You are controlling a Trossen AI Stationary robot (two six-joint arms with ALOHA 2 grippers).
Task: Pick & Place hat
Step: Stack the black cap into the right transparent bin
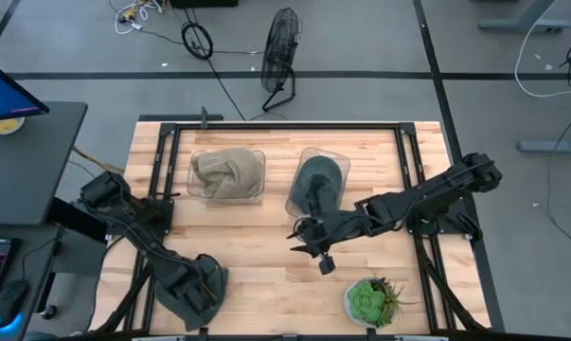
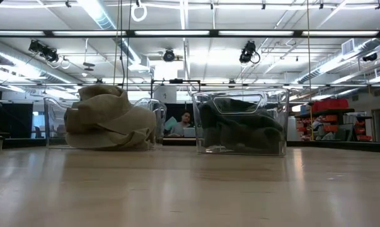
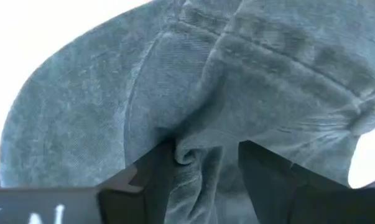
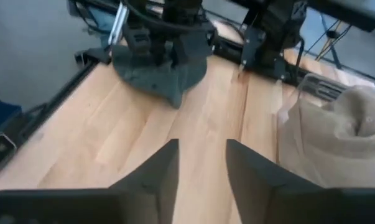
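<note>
A dark grey hat (image 1: pixel 207 284) lies at the table's near left corner, and my left gripper (image 1: pixel 186 282) is down on it and closing on its cloth. From the right wrist view, the same hat (image 4: pixel 165 78) sits under that arm. My right gripper (image 4: pixel 203 149) hovers open over bare wood near the table's middle (image 1: pixel 302 239), touching nothing. Toward the far edge stand two clear bins: the left bin (image 1: pixel 227 175) holds a beige hat (image 2: pixel 108 120), the right bin (image 1: pixel 318 180) a dark hat (image 2: pixel 243 126). My left gripper is closing its two fingers around a raised fold of the grey hat's crown cloth (image 3: pixel 188 155), several layers bunched together. It comes from above, pointing down. The hat's brim (image 4: pixel 175 96) rests on the table.
A small potted succulent (image 1: pixel 368 301) stands at the near edge, right of centre. Black frame rails (image 1: pixel 162 204) run along the table's left and right sides. Bare wood lies between the bins and the near edge. A person sits far behind the table (image 2: pixel 184 123).
</note>
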